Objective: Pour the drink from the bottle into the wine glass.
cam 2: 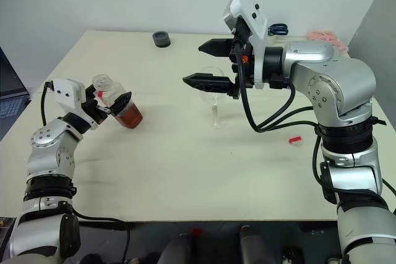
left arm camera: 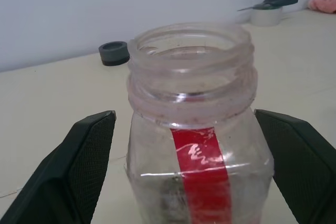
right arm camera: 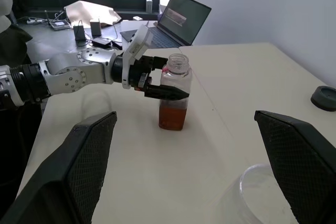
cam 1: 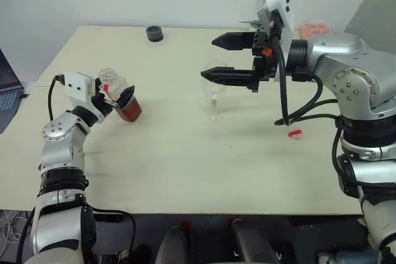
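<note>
The bottle [cam 1: 121, 99], uncapped and with drink [cam 1: 130, 111] low inside, stands at centre left on the table [cam 1: 185, 153], between the wide fingers of the left gripper [cam 1: 117, 98]. At upper centre the right gripper [cam 1: 218, 59] hangs wide open just above the glass [cam 1: 214, 94].

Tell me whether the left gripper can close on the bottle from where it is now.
Probably yes. The left gripper is open with a finger on either side of the bottle, and nothing lies between them. The bottle stands uncapped on the table, well apart from the wine glass.
</note>
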{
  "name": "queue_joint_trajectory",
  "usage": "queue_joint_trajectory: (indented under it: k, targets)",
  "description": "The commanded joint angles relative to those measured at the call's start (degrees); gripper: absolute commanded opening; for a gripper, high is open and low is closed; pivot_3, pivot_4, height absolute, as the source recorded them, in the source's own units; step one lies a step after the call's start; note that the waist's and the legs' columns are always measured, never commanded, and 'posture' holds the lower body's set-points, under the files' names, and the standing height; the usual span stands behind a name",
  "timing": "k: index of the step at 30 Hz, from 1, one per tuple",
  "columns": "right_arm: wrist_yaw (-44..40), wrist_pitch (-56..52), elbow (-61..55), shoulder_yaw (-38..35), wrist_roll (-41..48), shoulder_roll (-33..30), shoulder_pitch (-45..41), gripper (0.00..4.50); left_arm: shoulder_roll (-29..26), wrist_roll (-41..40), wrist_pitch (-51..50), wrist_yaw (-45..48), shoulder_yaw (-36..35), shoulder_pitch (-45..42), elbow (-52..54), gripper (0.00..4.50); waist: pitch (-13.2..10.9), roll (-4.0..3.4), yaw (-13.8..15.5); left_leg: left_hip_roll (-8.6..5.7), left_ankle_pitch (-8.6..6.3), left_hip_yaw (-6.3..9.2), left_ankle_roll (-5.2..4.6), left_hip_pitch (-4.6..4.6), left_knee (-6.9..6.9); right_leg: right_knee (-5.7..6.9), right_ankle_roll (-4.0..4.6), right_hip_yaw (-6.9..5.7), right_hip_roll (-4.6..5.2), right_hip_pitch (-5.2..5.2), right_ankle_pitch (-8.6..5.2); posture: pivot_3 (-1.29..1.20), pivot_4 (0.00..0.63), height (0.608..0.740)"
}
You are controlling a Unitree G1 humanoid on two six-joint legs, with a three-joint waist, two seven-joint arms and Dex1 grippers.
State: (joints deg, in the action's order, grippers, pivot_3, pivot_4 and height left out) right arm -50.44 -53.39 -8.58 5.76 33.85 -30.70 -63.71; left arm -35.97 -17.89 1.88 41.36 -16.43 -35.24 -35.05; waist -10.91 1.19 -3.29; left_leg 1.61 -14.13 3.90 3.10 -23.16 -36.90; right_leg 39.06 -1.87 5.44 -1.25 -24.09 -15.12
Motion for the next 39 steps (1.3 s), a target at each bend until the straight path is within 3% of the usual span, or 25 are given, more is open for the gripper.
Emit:
queue_joint_trajectory:
  k: [1, 5, 8, 14, 16, 20, 26, 32, 39]
  targets:
    - [0.5, 0.1, -2.1, -0.6, 0.1, -0.1, -0.6, 4.48, 0.1, -0.4, 2.0, 1.2, -0.4, -1.8, -0.6, 4.50, 0.0, 0.00, 0.0, 0.00, 0.00, 0.01, 0.00, 0.00, 0.00, 0.00, 0.00, -0.01, 0.00, 0.00, 0.00, 0.00, 0.150, 0.740]
    - [0.7, 0.1, -2.2, -0.2, -0.2, -0.4, -0.4, 4.48, 0.7, -0.7, 2.6, 1.6, -0.6, -2.6, -1.8, 4.50, 0.0, 0.00, 0.0, 0.00, 0.00, 0.05, 0.00, -0.01, -0.01, 0.01, 0.00, -0.05, 0.00, 0.00, 0.00, 0.00, 0.150, 0.740]
    - [0.9, 0.1, -2.2, 0.0, -0.5, -0.5, -0.3, 4.50, 1.0, -0.7, 2.6, 2.2, -0.6, -3.0, -2.7, 3.94, 0.0, 0.00, 0.0, 0.00, 0.00, 0.09, 0.00, -0.03, -0.02, 0.02, 0.00, -0.09, -0.01, 0.00, 0.00, 0.00, 0.150, 0.740]
    - [1.8, 0.3, -2.2, -0.4, -1.4, -0.6, 0.2, 4.50, 1.0, 0.0, 3.5, 2.3, -0.3, -4.2, -5.0, 1.99, 0.0, 0.00, 0.0, -0.01, 0.00, 0.15, 0.00, -0.06, -0.03, 0.02, 0.01, -0.14, -0.01, 0.00, 0.00, 0.00, 0.150, 0.740]
    - [2.3, 0.3, -2.6, -0.8, -1.5, -0.9, 0.7, 4.50, 0.9, 0.2, 3.8, 2.4, -0.1, -4.8, -6.0, 1.69, 0.0, 0.00, 0.0, -0.01, 0.00, 0.19, 0.00, -0.08, -0.04, 0.02, 0.01, -0.17, -0.01, 0.00, 0.00, 0.00, 0.150, 0.740]
    - [3.4, 1.1, -3.8, -2.2, -1.3, -1.5, 2.0, 4.50, 0.7, 0.5, 3.9, 2.6, 0.0, -5.8, -7.3, 1.69, 0.0, 0.00, 0.0, -0.02, 0.01, 0.22, 0.00, -0.10, -0.05, 0.03, 0.01, -0.20, 0.00, 0.00, 0.00, 0.00, 0.150, 0.740]
    - [6.2, 3.7, -11.8, -13.1, 1.2, -4.9, 12.8, 4.50, 2.3, 2.3, 2.8, 2.7, 3.5, -13.0, -5.6, 1.69, 0.0, 0.03, 1.4, -0.09, 0.01, 0.50, 0.01, -0.36, -0.13, -0.03, 0.01, -0.50, 0.03, -0.01, 0.01, 0.00, 0.150, 0.740]
    - [7.6, -0.7, -23.8, -23.7, 10.4, -10.2, 24.8, 4.50, 3.8, 7.3, 5.1, 4.7, 9.3, -22.8, -6.6, 1.69, 0.0, 0.03, 1.8, -0.18, 0.02, 0.67, 0.01, -0.66, -0.18, -0.08, 0.00, -0.70, 0.10, -0.13, 0.01, 0.00, 0.150, 0.740]
    - [14.8, -0.2, -32.1, -24.4, 9.7, -10.9, 38.9, 4.50, 6.9, 15.1, 14.0, 4.2, 16.1, -32.3, -14.5, 1.69, 0.0, 0.03, 1.2, -0.18, 0.06, 0.62, -0.06, -0.51, -0.18, 0.01, 0.00, -0.58, 0.02, -0.07, 0.01, 0.00, 0.150, 0.740]
